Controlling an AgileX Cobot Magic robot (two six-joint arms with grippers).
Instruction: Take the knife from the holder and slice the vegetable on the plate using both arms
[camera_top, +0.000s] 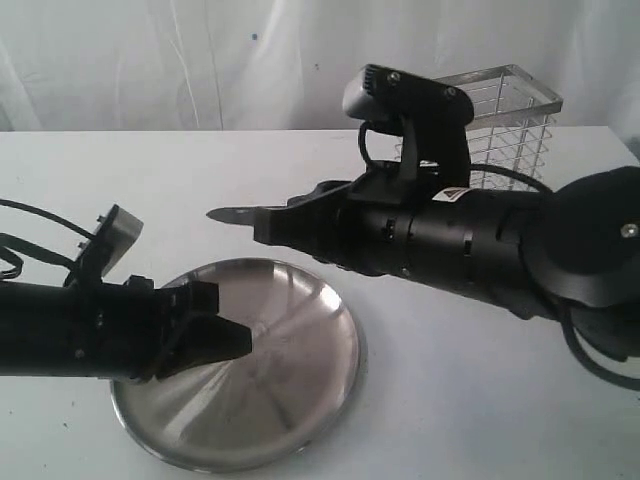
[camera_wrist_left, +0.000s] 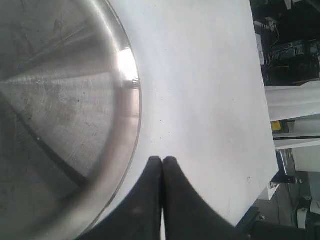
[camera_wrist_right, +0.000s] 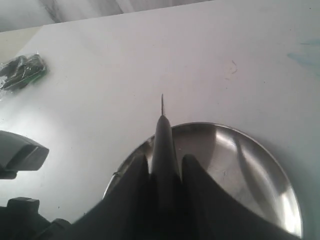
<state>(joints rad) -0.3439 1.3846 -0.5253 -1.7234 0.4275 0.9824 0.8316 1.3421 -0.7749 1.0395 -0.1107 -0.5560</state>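
wide round shiny steel plate (camera_top: 290, 370) nearest; no vegetable visible on it. left gripper (camera_wrist_left: 161, 162) pinched shut, empty, at 9 o'clock rim, probably waiting to steady. right gripper (camera_top: 270, 225) clamps slim black-handled knife (camera_top: 232, 214), blade toward 9 o'clock above 12 o'clock rim, staged for slicing. tall steel-wire basket holder (camera_top: 510, 130) at 2 o'clock.

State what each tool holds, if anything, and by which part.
Right tool grips the knife by its handle, blade sticking out in front. Left tool is shut, holding nothing.
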